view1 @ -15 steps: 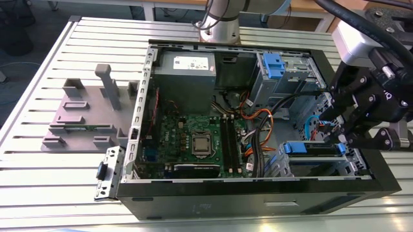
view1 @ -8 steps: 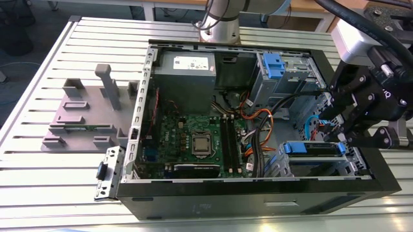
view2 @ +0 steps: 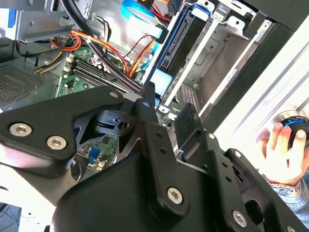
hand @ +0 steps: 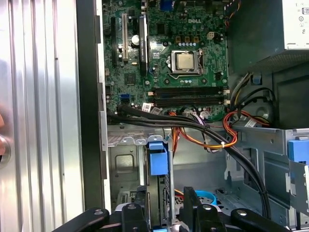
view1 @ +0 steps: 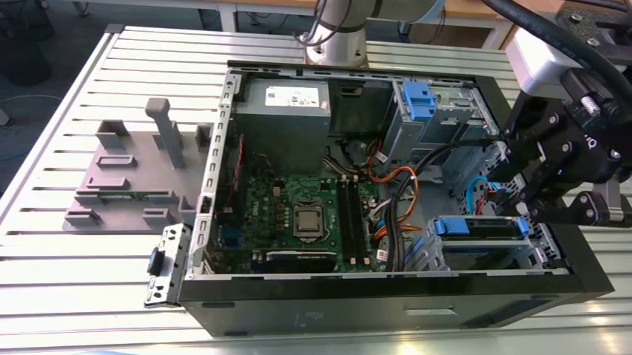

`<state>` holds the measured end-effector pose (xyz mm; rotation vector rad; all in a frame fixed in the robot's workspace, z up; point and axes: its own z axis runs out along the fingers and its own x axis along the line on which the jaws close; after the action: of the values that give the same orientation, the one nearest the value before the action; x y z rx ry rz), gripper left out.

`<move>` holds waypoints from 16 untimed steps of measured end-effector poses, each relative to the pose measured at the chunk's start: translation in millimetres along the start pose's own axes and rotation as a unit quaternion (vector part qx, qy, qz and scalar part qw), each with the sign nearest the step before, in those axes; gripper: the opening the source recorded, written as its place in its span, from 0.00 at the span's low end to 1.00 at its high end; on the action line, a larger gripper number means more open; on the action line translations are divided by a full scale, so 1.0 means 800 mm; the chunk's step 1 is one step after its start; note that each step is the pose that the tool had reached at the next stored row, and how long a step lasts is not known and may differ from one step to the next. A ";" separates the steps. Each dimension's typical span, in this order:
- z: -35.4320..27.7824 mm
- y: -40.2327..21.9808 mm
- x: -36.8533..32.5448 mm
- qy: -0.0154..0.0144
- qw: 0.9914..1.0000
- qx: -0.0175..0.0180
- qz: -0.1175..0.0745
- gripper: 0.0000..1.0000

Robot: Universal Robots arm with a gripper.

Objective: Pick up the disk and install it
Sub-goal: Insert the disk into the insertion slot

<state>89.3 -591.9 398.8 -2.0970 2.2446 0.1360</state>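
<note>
The disk (view1: 479, 226), framed in its blue carrier, sits in the drive bay at the front corner of the open computer case (view1: 395, 285), on the exterior view's right. My gripper (view1: 519, 214) hangs just beside and above it. In the first wrist view the disk's blue tab (hand: 158, 157) stands edge-on in the bay slot, in line with the gap of my gripper (hand: 164, 212). In the second wrist view the gripper (view2: 165, 113) is open with nothing between its fingers, and the disk (view2: 179, 46) lies beyond the tips.
Orange and black cables (hand: 212, 137) run close past the bay. A blue-tabbed drive cage (view1: 419, 100) and the power supply (view1: 286, 103) fill the case's far side. A grey stand (view1: 138, 170) is on the exterior view's left. A person's hand (view2: 282, 145) rests outside the case.
</note>
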 end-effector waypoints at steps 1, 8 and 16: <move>0.0000 0.0000 -0.0002 0.000 1.000 0.000 0.000 0.44; 0.0002 0.0001 -0.0019 0.000 1.000 0.000 0.000 0.44; 0.0005 0.0003 -0.0038 0.000 1.000 0.000 0.000 0.44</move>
<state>89.3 -588.8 398.8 -2.0970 2.2445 0.1362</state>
